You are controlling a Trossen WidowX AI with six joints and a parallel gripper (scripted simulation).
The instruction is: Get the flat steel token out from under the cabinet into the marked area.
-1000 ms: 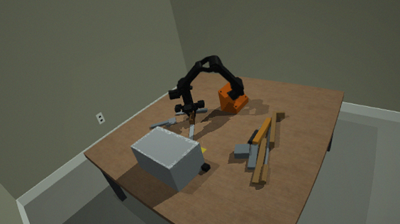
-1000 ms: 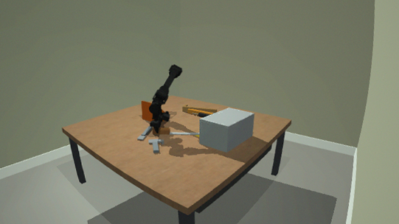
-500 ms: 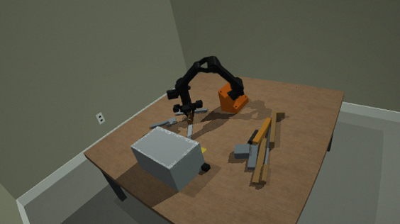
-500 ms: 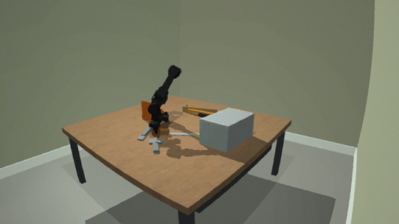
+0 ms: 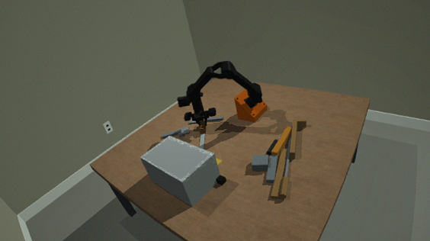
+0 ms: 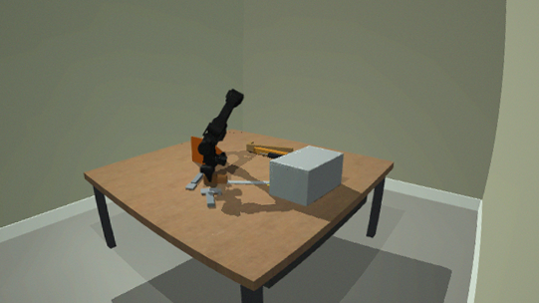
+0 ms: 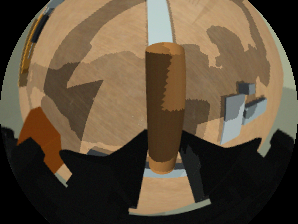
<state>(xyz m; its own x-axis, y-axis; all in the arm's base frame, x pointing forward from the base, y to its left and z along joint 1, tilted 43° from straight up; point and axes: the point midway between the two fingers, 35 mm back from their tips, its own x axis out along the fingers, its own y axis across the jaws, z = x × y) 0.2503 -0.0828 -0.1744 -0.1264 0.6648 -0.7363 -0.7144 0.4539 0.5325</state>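
My gripper (image 5: 202, 125) (image 6: 210, 178) (image 7: 161, 132) is shut on the wooden handle (image 5: 202, 129) (image 6: 222, 179) (image 7: 165, 100) of a long tool, low over the table. Its flat pale blade (image 5: 202, 141) (image 6: 248, 182) (image 7: 159, 22) points towards the grey cabinet (image 5: 177, 157) (image 6: 307, 174). The cabinet hides the blade's far end in the top view, and I cannot tell whether it reaches underneath. A small yellow patch (image 5: 219, 161) shows beside the cabinet. The token, the vent slots and the marked area's full outline are not visible.
A black block (image 5: 221, 180) sits by the cabinet's corner. Grey metal pieces (image 5: 176, 132) (image 6: 210, 197) (image 7: 232, 117) lie near my gripper. Several wooden and orange bars (image 5: 282, 141) lie beside a grey block (image 5: 260, 162). The orange arm base (image 5: 246, 110) (image 7: 40, 135) stands behind.
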